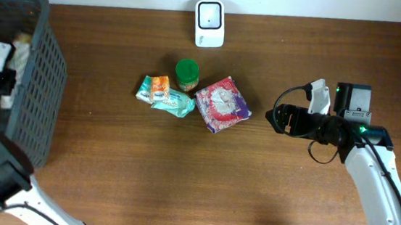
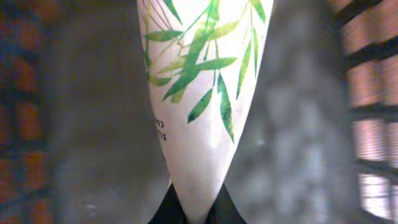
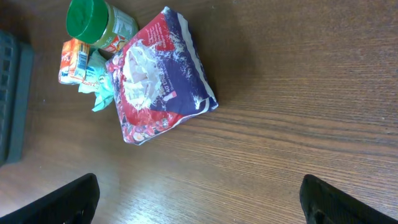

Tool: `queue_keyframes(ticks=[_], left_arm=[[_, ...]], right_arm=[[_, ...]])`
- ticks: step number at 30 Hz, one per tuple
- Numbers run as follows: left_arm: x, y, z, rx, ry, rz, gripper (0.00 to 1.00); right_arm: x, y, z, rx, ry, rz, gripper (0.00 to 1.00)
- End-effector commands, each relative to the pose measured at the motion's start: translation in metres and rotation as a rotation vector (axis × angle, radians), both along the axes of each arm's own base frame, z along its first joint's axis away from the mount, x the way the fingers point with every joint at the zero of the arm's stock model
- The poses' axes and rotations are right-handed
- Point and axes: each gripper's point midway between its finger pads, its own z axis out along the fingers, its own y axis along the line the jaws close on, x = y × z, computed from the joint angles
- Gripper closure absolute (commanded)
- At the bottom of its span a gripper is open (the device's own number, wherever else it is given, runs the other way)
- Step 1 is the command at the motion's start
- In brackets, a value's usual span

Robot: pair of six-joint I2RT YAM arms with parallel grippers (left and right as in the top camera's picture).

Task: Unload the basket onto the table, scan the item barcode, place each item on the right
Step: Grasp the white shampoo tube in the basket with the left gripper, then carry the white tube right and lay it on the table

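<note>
In the left wrist view, a white pouch printed with green leaves (image 2: 205,93) fills the middle of the frame. My left gripper (image 2: 194,210) is shut on its narrow lower end, and the black fingers pinch it from both sides. This takes place inside the dark mesh basket (image 1: 43,77) at the table's left edge. No barcode shows on the visible face. A white scanner (image 1: 210,24) stands at the back edge of the table. My right gripper (image 1: 278,120) hovers open over bare wood (image 3: 199,199), to the right of the grocery pile, with nothing between its fingers.
A green-lidded jar (image 1: 186,73), an orange packet (image 1: 160,87), a teal packet (image 1: 173,105) and a red-and-purple bag (image 1: 221,104) lie clustered at mid-table. The basket shows no other items. Its wall shows at the right of the left wrist view (image 2: 367,106).
</note>
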Motion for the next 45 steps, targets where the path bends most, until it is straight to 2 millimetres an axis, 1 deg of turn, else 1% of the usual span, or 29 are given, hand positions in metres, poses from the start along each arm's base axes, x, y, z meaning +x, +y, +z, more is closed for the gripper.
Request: queue_keyframes(ticks=[1, 2, 3, 5, 7, 10, 12, 14, 15, 16, 17, 18, 19, 21, 23, 26, 27, 30, 31, 33, 34, 35, 36, 37, 38, 40, 41, 43, 45], left_arm=[[0.005, -0.042, 0.16, 0.026, -0.372, -0.093, 1.0], [0.002, -0.055, 0.185, 0.02, -0.437, -0.129, 1.0], [-0.007, -0.08, 0.23, 0.015, -0.552, -0.202, 1.0], [-0.02, -0.109, 0.27, -0.003, -0.656, -0.284, 1.0], [-0.041, -0.158, 0.314, -0.105, -0.8, -0.454, 1.0], [-0.072, -0.226, 0.357, -0.275, -0.945, -0.714, 1.0], [-0.069, -0.247, 0.357, -0.304, -0.938, -0.768, 1.0], [-0.061, -0.279, 0.351, -0.317, -0.908, -0.828, 1.0], [-0.054, -0.288, 0.346, -0.292, -0.88, -0.819, 1.0], [-0.04, -0.292, 0.334, -0.234, -0.817, -0.747, 1.0], [-0.021, -0.289, 0.317, -0.132, -0.727, -0.598, 1.0], [-0.014, -0.287, 0.311, -0.088, -0.693, -0.533, 1.0], [-0.002, -0.277, 0.3, -0.037, -0.635, -0.365, 1.0], [0.01, -0.263, 0.282, -0.113, -0.563, -0.013, 1.0], [0.017, -0.271, 0.255, -0.235, -0.476, 0.109, 1.0], [0.023, -0.295, 0.213, -0.28, -0.332, 0.075, 1.0], [0.022, -0.313, 0.192, -0.318, -0.249, 0.038, 1.0], [0.015, -0.355, 0.159, -0.431, -0.098, -0.057, 1.0], [0.017, -0.356, 0.153, -0.42, -0.084, -0.054, 1.0], [0.022, -0.343, 0.141, -0.361, -0.074, 0.017, 1.0], [0.025, -0.323, 0.132, -0.309, -0.061, 0.18, 1.0], [0.025, -0.315, 0.125, -0.317, -0.045, 0.299, 1.0], [0.025, -0.323, 0.123, -0.365, -0.03, 0.298, 1.0], [0.026, -0.347, 0.13, -0.476, -0.016, 0.226, 1.0], [0.028, -0.358, 0.134, -0.521, -0.019, 0.191, 1.0], [0.033, -0.394, 0.148, -0.602, -0.051, 0.082, 1.0], [0.034, -0.403, 0.149, -0.593, -0.063, 0.068, 1.0], [0.033, -0.407, 0.141, -0.557, -0.053, 0.186, 1.0], [0.03, -0.424, 0.138, -0.583, -0.03, 0.205, 1.0]], right_arm=[[0.002, 0.001, 0.004, -0.008, -0.019, 0.012, 0.02], [0.002, 0.001, 0.004, -0.008, -0.019, 0.012, 0.01], [0.002, 0.001, 0.004, -0.007, -0.019, 0.012, 0.02], [0.002, 0.001, 0.004, -0.008, -0.019, 0.012, 0.02], [0.002, 0.001, 0.004, -0.008, -0.019, 0.012, 0.02], [0.002, 0.001, 0.004, -0.008, -0.019, 0.012, 0.02], [0.002, 0.001, 0.004, -0.008, -0.019, 0.012, 0.02], [0.002, 0.001, 0.004, -0.007, -0.019, 0.012, 0.02], [0.002, 0.001, 0.004, -0.007, -0.019, 0.012, 0.02], [0.002, 0.001, 0.004, -0.008, -0.019, 0.012, 0.02], [0.002, 0.001, 0.004, -0.008, -0.019, 0.012, 0.02], [0.002, 0.001, 0.004, -0.008, -0.019, 0.012, 0.02], [0.002, 0.001, 0.004, -0.007, -0.019, 0.012, 0.01], [0.002, 0.001, 0.004, -0.008, -0.019, 0.012, 0.02], [0.002, 0.001, 0.004, -0.008, -0.019, 0.012, 0.02], [0.002, 0.001, 0.004, -0.008, -0.019, 0.012, 0.02], [0.002, 0.001, 0.004, -0.008, -0.019, 0.012, 0.02], [0.002, 0.001, 0.004, -0.008, -0.019, 0.012, 0.02], [0.002, 0.001, 0.004, -0.008, -0.019, 0.012, 0.02], [0.002, 0.001, 0.004, -0.008, -0.019, 0.012, 0.02], [0.002, 0.001, 0.004, -0.008, -0.019, 0.012, 0.01], [0.002, 0.001, 0.004, -0.008, -0.019, 0.012, 0.01], [0.002, 0.001, 0.004, -0.008, -0.019, 0.012, 0.02], [0.002, 0.001, 0.004, -0.007, -0.019, 0.012, 0.02], [0.002, 0.001, 0.004, -0.007, -0.019, 0.012, 0.02], [0.002, 0.001, 0.004, -0.008, -0.019, 0.012, 0.02], [0.002, 0.001, 0.004, -0.008, -0.019, 0.012, 0.02], [0.002, 0.001, 0.004, -0.008, -0.019, 0.012, 0.02], [0.002, 0.001, 0.004, -0.008, -0.019, 0.012, 0.02]])
